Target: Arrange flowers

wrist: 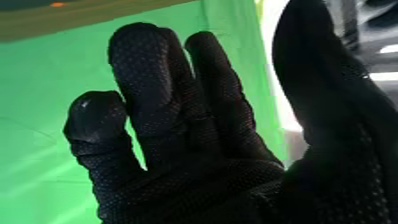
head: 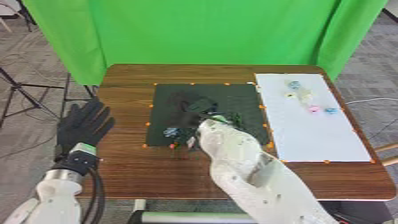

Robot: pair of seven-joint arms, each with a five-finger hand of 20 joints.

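Note:
In the head view my right hand [head: 201,106] is over the black mat [head: 169,117], dark against it. Below and left of it on the mat lies a blue flower [head: 171,132]. Green leaves [head: 236,119] show just right of the wrist. On the white sheet [head: 306,135] lie more flowers, among them a pink one [head: 314,108] and blue ones [head: 294,84]. The right wrist view has my right hand [wrist: 204,175] with fingers straight, thumb apart, holding nothing. My left hand [head: 84,122] rests open beyond the table's left edge.
The brown wooden table [head: 124,170] surrounds the mat and sheet, with orange marks along their edges. A green curtain [head: 213,35] hangs behind the table. A black tripod [head: 31,92] stands on the floor at the left.

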